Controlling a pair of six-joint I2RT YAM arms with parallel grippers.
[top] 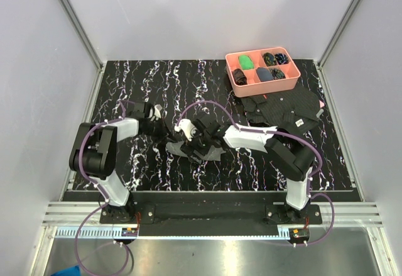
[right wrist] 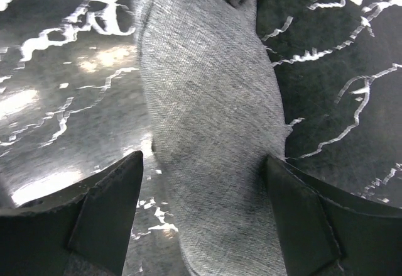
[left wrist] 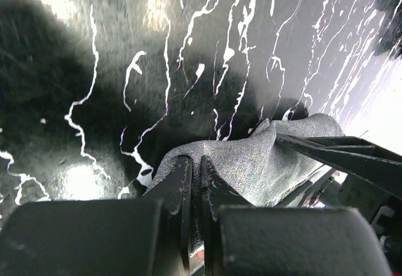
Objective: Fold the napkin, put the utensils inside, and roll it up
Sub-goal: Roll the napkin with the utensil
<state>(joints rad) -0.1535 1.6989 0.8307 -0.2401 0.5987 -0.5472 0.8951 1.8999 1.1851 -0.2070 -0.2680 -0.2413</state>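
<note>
Open right jaws astride napkin [right wrist: 213,131]

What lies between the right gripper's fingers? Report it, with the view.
The grey napkin lies between the open fingers of the right gripper, shown in the right wrist view.

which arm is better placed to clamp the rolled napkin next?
Right. The right gripper is open with a finger on either side of the napkin, ready to close. The left gripper is shut at the napkin's end.
</note>
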